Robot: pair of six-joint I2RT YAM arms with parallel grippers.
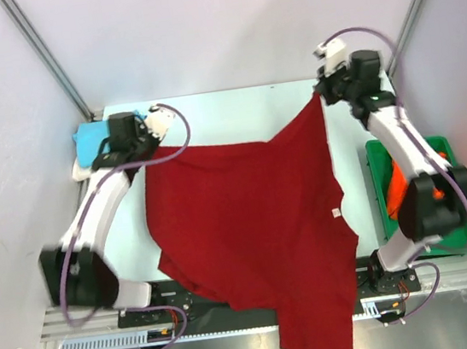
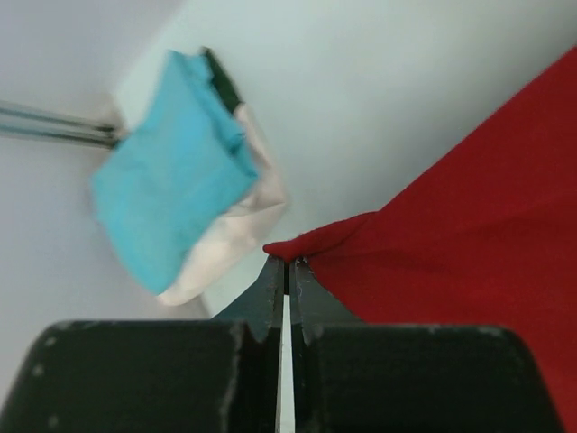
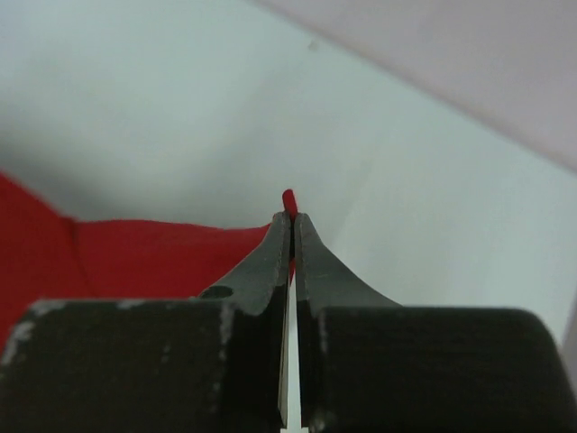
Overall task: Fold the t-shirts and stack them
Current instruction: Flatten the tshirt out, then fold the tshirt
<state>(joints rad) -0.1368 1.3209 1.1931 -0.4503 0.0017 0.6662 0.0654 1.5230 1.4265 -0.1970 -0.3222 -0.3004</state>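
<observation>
Dark red shirt [image 1: 249, 224] lies opened out across the bench [image 1: 234, 110], w/ its near end spilling over the front edge past the arm bases. Two far corners are pinched. Left fingers [image 2: 287, 267] are clamped on a corner at far left. Right fingers [image 3: 290, 221] are clamped on a corner at far right, just a nub of red poking past the tips. Nothing betw. either pair but cloth.

Why so: holding two corners well apart pulls that edge taut, so the cloth spreads instead of bunching. Prob. the lay-flat step before any fold. Right corner sits further back and looks raised, cloth running up to it in a peak. Left corner looks raised too, a little lower. So the far edge runs skewed and creases cross the middle; shirt isn't square yet. The overhanging near end prob. needs drawing back onto the bench before folding.

Turquoise shirt [image 2: 171, 171] looks folded and lies on a cream shirt [image 2: 230, 248] at the far-left corner, just beside the left fingers. That's the stack, I'd say, kept out of the working area. Orange shirt [image 1: 395, 188] sits in the green tray [image 1: 436, 145] on the right, partly hidden by the right arm, not yet folded. Approx. halfway thru: two stacked, one in hand, one to go.

Risk: the thin pinch at the right corner could slip if pulled hard.
</observation>
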